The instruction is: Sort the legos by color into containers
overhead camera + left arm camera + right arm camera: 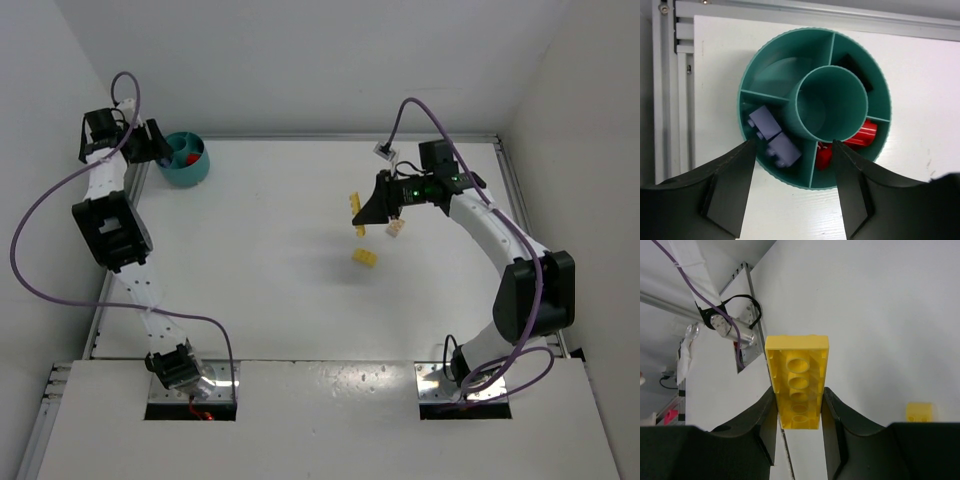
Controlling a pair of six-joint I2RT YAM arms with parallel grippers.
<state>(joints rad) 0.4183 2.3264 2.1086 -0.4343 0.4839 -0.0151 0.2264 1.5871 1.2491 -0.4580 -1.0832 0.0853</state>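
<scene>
The teal bowl (186, 160) stands at the table's far left corner; its rim (756, 56) fills the left wrist view. One outer compartment holds two purple bricks (774, 135), the one beside it red bricks (862, 135). My left gripper (791, 146) hovers open and empty just above the bowl's near edge (150, 145). My right gripper (372, 208) is shut on a long yellow brick (797, 375), held by its sides above the table with its hollow underside facing the camera. A small yellow brick (366, 257) lies on the table below it (919, 411).
A dark object (855, 72) lies in the bowl's far right compartment. The centre well and the far left compartment show nothing inside. A small camera is mounted on the right wrist. A metal rail (128, 200) runs along the table's left edge.
</scene>
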